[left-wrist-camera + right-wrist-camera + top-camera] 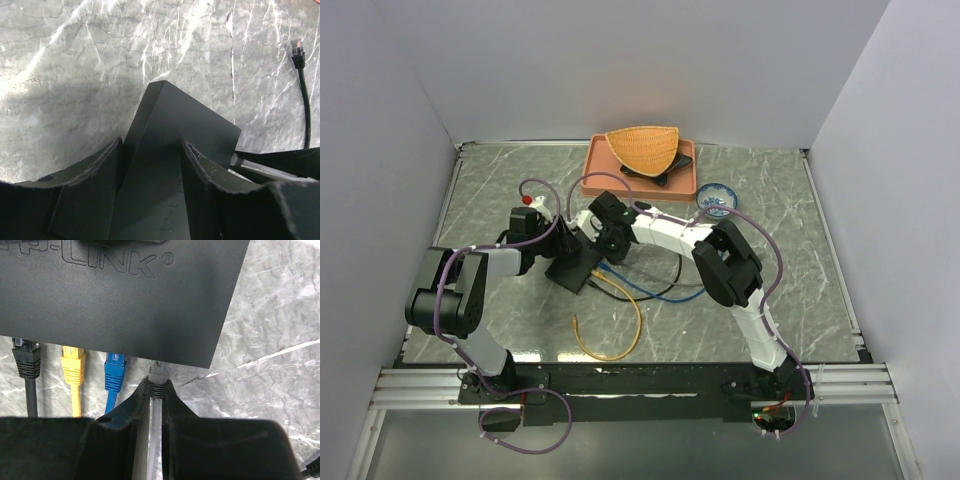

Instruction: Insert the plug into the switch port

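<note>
My right claw [156,386] is pinched on the grey plug [158,371], its long axis aimed straight at the switch [115,295] edge just beyond, right of the blue plug [115,371]. My left claw [152,145] clamps the switch, left of centre on the table [800,260].

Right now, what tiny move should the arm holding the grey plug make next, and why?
Probably push the grey plug straight forward into the switch. The right gripper is shut on it, its tip at the switch's edge beside the blue plug but seemingly not seated; the left gripper clamps the switch.
</note>
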Robot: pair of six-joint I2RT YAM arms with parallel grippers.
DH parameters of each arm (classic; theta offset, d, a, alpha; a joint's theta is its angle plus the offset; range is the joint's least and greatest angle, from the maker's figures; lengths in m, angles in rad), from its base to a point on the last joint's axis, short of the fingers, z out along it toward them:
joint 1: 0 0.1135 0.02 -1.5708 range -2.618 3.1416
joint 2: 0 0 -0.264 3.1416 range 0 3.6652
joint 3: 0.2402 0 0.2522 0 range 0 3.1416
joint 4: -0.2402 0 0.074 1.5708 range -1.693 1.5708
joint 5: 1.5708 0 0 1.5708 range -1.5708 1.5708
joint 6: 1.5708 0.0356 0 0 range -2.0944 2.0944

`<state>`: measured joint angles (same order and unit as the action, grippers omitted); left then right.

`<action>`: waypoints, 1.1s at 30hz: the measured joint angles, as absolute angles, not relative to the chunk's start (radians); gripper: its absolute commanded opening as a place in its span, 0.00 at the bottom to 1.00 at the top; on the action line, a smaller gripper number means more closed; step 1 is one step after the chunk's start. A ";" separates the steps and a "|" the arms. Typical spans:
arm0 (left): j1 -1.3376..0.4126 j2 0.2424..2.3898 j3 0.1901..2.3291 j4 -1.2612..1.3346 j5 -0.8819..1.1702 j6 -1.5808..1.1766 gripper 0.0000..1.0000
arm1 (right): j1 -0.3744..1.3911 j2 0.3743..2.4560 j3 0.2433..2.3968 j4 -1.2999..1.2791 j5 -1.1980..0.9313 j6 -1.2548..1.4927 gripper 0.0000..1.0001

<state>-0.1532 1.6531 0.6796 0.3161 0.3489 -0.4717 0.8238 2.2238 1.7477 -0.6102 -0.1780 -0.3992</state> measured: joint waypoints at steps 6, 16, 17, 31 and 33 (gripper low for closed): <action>-0.161 1.654 0.681 0.315 0.335 -0.455 0.51 | 0.817 2.224 1.750 -0.606 -0.177 -0.341 0.00; -0.174 1.653 0.686 0.315 0.324 -0.445 0.50 | 0.810 2.225 1.762 -0.614 -0.178 -0.281 0.00; -0.178 1.653 0.688 0.313 0.319 -0.443 0.50 | 0.809 2.226 1.766 -0.618 -0.179 -0.281 0.00; -0.239 1.654 0.749 0.237 0.246 -0.397 0.52 | 0.794 2.286 1.874 -0.720 -0.168 -0.282 0.00; -0.239 1.654 0.749 0.235 0.246 -0.396 0.52 | 0.794 2.286 1.874 -0.719 -0.167 -0.281 0.00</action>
